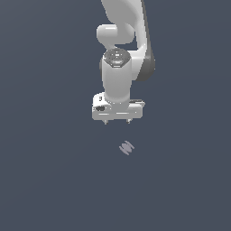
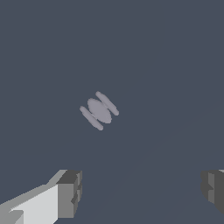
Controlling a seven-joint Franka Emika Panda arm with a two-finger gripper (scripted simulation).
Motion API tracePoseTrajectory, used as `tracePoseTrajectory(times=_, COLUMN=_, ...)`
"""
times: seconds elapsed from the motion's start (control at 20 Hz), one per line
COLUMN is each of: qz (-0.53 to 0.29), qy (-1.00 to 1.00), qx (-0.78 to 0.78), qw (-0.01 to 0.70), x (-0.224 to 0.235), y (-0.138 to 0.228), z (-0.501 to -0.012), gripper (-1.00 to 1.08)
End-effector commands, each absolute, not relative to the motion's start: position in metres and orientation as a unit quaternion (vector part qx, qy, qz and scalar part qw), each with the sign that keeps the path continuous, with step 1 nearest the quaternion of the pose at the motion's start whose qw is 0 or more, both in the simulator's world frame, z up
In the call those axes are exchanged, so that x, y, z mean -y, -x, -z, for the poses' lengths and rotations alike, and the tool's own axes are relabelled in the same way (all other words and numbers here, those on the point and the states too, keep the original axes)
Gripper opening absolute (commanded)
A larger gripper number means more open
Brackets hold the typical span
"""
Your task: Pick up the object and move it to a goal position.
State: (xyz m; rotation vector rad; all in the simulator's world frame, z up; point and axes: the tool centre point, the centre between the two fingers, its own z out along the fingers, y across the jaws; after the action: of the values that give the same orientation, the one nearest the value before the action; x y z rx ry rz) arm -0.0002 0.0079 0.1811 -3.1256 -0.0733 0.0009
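Note:
The object (image 1: 127, 148) is a tiny pale lavender-grey ridged piece lying on the dark floor. In the wrist view the object (image 2: 99, 110) shows as an oval body with a ridge along each side. My white gripper (image 1: 117, 122) hangs above the object and a little toward the exterior view's left, apart from it. Its two short fingers are spread wide and hold nothing. In the wrist view one finger (image 2: 69, 194) and the other finger (image 2: 214, 189) stand far apart, with the gripper (image 2: 141, 191) open.
The flat dark grey-blue floor (image 1: 49, 180) fills both views. The white arm (image 1: 119, 40) rises behind the gripper. No other object shows.

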Motion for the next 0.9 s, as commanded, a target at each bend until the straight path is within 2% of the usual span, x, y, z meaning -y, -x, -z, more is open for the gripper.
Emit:
tracePoseTrajectory(times=0.0, qz=0.000, qy=1.000, qx=0.023, qw=0.008, x=-0.0079, y=0.0002, z=-0.1811, gripper=1.00)
tracePoseTrajectory(times=0.85, qz=-0.008, qy=1.000, qx=0.017, qw=0.015, x=-0.0042, y=-0.0020, z=-0.1772, gripper=1.00)
